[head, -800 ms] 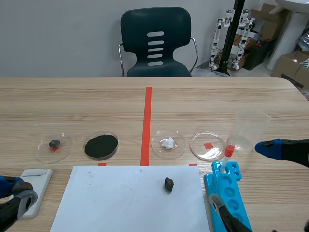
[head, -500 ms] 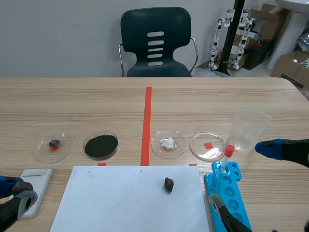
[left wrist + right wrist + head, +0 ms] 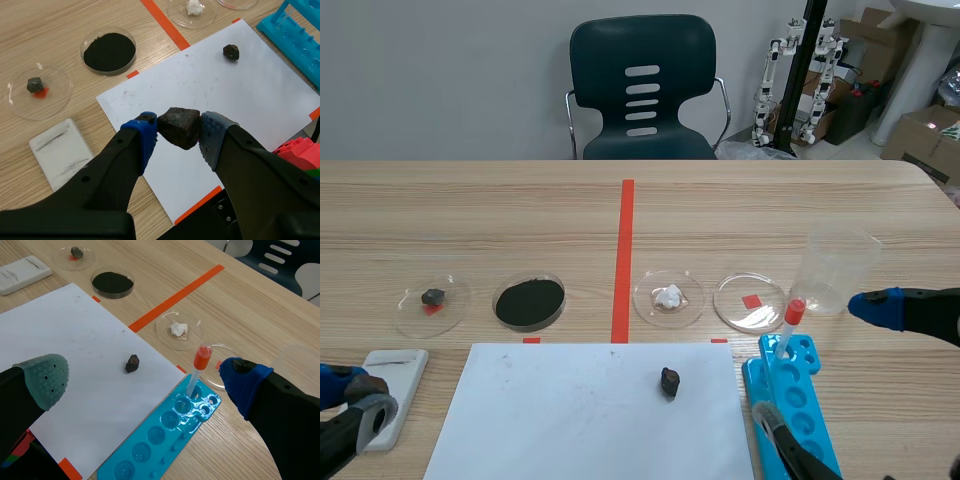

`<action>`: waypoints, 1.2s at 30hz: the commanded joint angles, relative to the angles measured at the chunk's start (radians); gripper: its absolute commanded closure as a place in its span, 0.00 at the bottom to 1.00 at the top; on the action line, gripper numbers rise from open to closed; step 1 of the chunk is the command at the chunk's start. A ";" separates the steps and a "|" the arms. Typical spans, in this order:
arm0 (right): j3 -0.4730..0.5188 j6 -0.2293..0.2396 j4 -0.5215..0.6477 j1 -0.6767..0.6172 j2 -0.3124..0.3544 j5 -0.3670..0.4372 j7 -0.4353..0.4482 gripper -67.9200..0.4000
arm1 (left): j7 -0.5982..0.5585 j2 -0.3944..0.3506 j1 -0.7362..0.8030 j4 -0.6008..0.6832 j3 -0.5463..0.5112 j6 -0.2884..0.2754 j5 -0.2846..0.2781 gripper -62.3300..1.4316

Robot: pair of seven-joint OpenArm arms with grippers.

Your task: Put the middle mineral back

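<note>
Dark rough mineral (image 3: 180, 127) is sitting pinched across its sides in left claw (image 3: 179, 132) over the paper (image 3: 250, 100), likely hard, dense, grippy; right claw (image 3: 146, 380) is gaping empty.

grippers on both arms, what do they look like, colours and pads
Both are thick, matte black two-finger grippers. The left gripper has a bright blue dotted pad and a grey-blue pad; the right gripper has a grey-green pad and a blue pad.
</note>
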 commanded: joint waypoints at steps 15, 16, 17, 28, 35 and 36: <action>0.006 -0.003 0.005 0.006 0.000 0.007 0.011 0.06 | 0.085 0.000 -0.081 0.021 0.045 0.001 -0.014 0.79; 0.006 -0.003 0.005 0.006 0.000 0.007 0.011 0.06 | 0.118 0.000 -0.106 0.018 0.061 0.001 -0.014 0.79; 0.006 -0.003 0.005 0.006 0.000 0.007 0.011 0.06 | 0.145 0.000 -0.129 0.014 0.078 0.001 -0.019 0.79; 0.006 -0.003 0.005 0.006 0.000 0.007 0.011 0.06 | 0.483 0.000 -0.435 -0.118 0.358 0.043 -0.040 0.79; 0.006 -0.003 0.005 0.006 0.000 0.007 0.011 0.06 | 0.690 0.025 -0.651 -0.189 0.555 0.239 -0.074 0.79; 0.006 -0.003 0.005 0.006 0.000 0.007 0.011 0.06 | 0.715 0.034 -0.681 -0.200 0.576 0.265 -0.074 0.79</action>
